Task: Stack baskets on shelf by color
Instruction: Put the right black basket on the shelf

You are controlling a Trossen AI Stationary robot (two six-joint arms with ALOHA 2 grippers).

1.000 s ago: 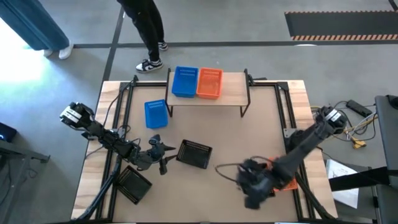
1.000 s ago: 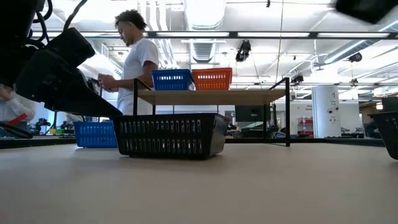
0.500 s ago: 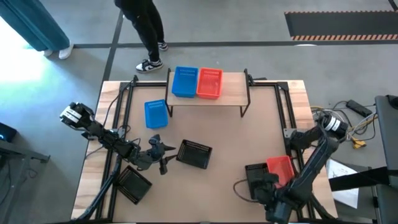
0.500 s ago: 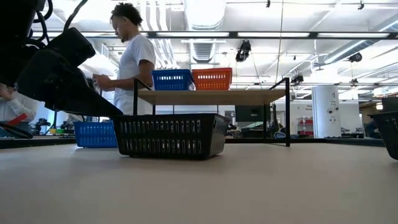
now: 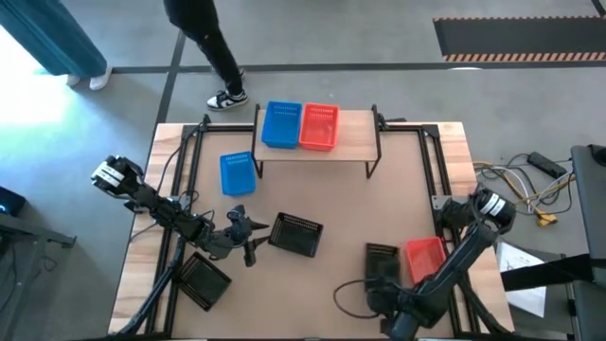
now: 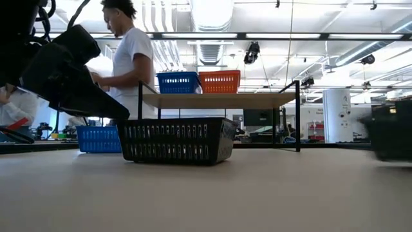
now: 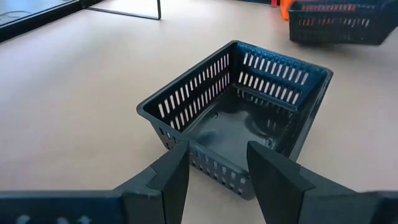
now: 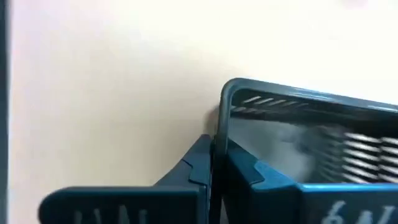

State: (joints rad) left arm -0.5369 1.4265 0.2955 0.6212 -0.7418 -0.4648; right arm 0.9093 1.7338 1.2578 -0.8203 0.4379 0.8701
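The shelf (image 5: 355, 140) stands at the table's far edge with one blue basket (image 5: 281, 124) and one orange basket (image 5: 319, 126) side by side on its top. Another blue basket (image 5: 237, 173) sits on the table near the shelf's left leg. My left gripper (image 5: 254, 237) is open, its fingers (image 7: 168, 180) standing just short of a black basket (image 7: 242, 124) at mid-table. A second black basket (image 5: 204, 281) lies under the left arm. My right gripper (image 5: 379, 289) is shut on a third black basket (image 5: 382, 260), beside an orange basket (image 5: 426, 258). My right gripper pinches the black basket's wall just below the rim, close to a corner (image 8: 219, 118). One finger (image 8: 255, 171) is inside the basket and the other (image 8: 199, 165) outside. Whether the basket's base is off the table, I cannot tell.
Black rails (image 5: 185, 166) run along the table's left and right sides. A person (image 6: 129, 58) walks behind the far edge, left of the shelf. Bare tabletop (image 5: 360, 213) lies between the shelf and the baskets nearer me. Cables (image 5: 530, 185) lie off the right edge.
My right arm has swung toward the near edge, uncovering the orange basket on the right. Its black basket has shifted a little toward the table's left. The person has walked toward the left. My left arm has kept still.
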